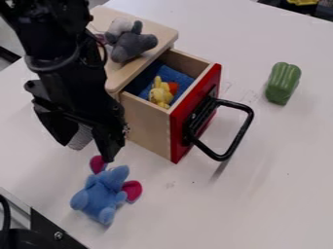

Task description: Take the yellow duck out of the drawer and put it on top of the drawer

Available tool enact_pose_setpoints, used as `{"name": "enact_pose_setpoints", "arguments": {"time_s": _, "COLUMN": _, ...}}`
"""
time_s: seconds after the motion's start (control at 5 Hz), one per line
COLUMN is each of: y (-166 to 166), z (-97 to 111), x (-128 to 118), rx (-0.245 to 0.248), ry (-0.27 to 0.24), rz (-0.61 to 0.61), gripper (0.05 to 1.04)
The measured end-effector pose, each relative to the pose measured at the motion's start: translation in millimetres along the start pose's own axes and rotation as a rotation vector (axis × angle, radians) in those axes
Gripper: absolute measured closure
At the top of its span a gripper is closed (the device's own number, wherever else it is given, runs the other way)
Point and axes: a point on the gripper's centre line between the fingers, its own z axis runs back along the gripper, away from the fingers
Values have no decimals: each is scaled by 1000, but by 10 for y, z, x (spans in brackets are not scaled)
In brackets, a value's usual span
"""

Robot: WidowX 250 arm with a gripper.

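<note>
Camera view, lower left of the frame: a blue plush toy (pixel 104 194) with pink ears lies on the white table (pixel 260 209), close below the gripper (pixel 87 152), whose fingers stand well apart with nothing visible between them. A low swing towards the drawer (pixel 146 124) could drag a fingertip through that plush or knock the drawer's wooden side. Right of centre, the black handle (pixel 244 131) juts out from the red front (pixel 198 114); brushing either might slide the drawer and shift what it holds. The duck sits inside the drawer near that front, at the centre of the frame, small, soft-looking and bright yellow. The yellow duck (pixel 159 92) has an orange-red patch on its right side, though whether that is a beak or foot is hard to tell. Blue cloth (pixel 174 75) lies behind and beside it, so a deep or careless grasp could pinch fabric along with the toy, and the close walls may block a finger. Farther back, towards the upper left, a grey plush (pixel 133 44) takes up part of the wooden top (pixel 162 34); a duck released against it or too near the edge could topple off.
</note>
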Motion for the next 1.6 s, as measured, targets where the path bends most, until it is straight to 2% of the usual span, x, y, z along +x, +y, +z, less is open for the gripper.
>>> {"name": "enact_pose_setpoints", "arguments": {"time_s": 0.2, "y": -11, "z": -25, "x": -25, "rx": -6, "ry": 11, "rz": 3, "gripper": 84}}
{"name": "enact_pose_setpoints", "arguments": {"time_s": 0.4, "y": -54, "z": -44, "x": 225, "rx": -42, "ry": 19, "rz": 12, "gripper": 84}}
{"name": "enact_pose_setpoints", "arguments": {"time_s": 0.6, "y": -86, "z": -121, "x": 488, "rx": -41, "ry": 51, "rz": 13, "gripper": 84}}
{"name": "enact_pose_setpoints", "arguments": {"time_s": 0.8, "y": -142, "z": -188, "x": 744, "rx": -50, "ry": 54, "rz": 19, "gripper": 84}}
{"name": "enact_pose_setpoints", "arguments": {"time_s": 1.0, "y": -186, "z": -173, "x": 1004, "rx": -48, "ry": 26, "rz": 12, "gripper": 84}}
{"name": "enact_pose_setpoints", "arguments": {"time_s": 1.2, "y": -227, "z": -136, "x": 1115, "rx": -45, "ry": 5, "rz": 11, "gripper": 84}}
{"name": "enact_pose_setpoints", "arguments": {"time_s": 1.6, "y": -206, "z": -183, "x": 1109, "rx": -5, "ry": -3, "rz": -7, "gripper": 84}}
